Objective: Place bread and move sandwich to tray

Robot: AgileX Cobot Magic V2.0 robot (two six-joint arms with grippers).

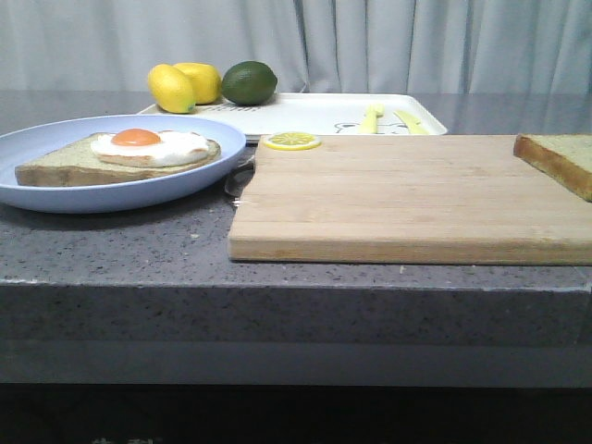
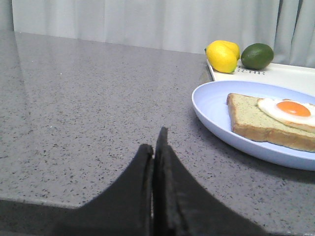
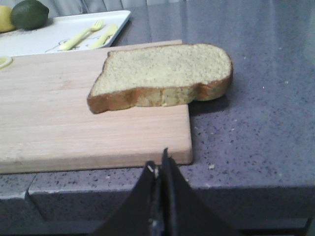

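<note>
Nothing of the task looks done: from the front, the egg-topped brown-crusted sandwich (image 1: 125,153) sits on its round pale blue plate (image 1: 55,190) left of the wooden cutting board (image 1: 407,199), the shallow white tray (image 1: 314,116) behind it. Left wrist: left gripper (image 2: 155,162) pressed closed, empty, bare counter around. Right wrist: right gripper (image 3: 160,179) closed, empty; plain tan bread slice (image 3: 162,73) overhangs the board's edge.
</note>
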